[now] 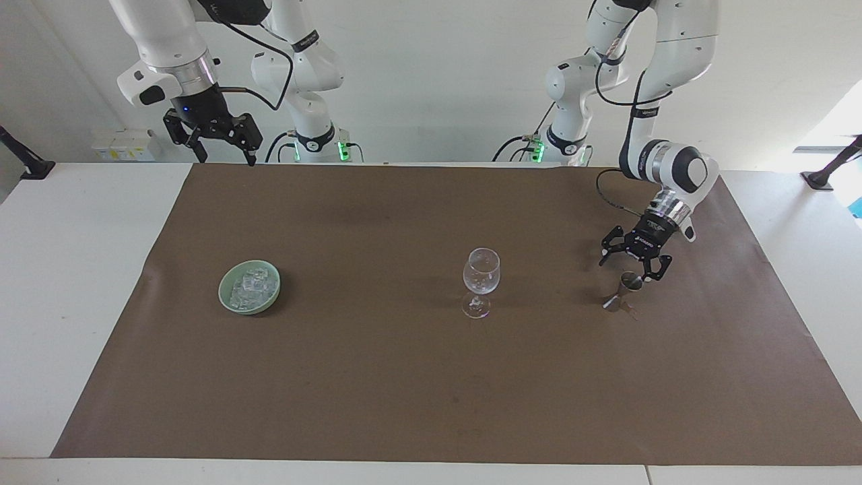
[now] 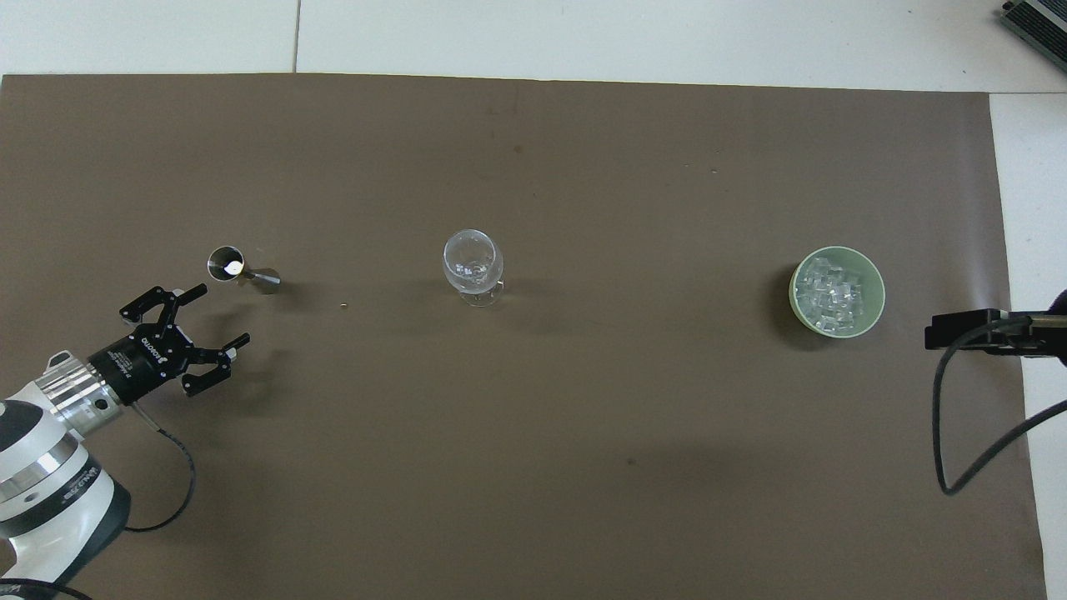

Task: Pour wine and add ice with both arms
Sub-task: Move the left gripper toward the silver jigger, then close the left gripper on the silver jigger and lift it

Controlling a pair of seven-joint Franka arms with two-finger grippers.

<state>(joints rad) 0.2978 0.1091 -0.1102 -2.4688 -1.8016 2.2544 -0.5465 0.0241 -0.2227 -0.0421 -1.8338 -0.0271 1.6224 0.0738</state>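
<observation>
Our left gripper [image 1: 635,263], fingers spread and empty, hangs just beside the metal jigger [image 1: 622,292]. Our right gripper [image 1: 217,143] waits, spread, over the table edge. The ice [image 1: 250,287] fills a green bowl [image 1: 227,304], well apart from both.

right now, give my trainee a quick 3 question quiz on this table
1. True or false: the left hand is shut on the metal measuring cup.
2. Which dish holds the ice? A) green bowl B) wine glass C) white plate
3. Fill in: the right hand waits high over the table edge, its fingers ____.

Key: 1 false, it is open just beside the cup. 2 A, the green bowl. 3 open.
</observation>
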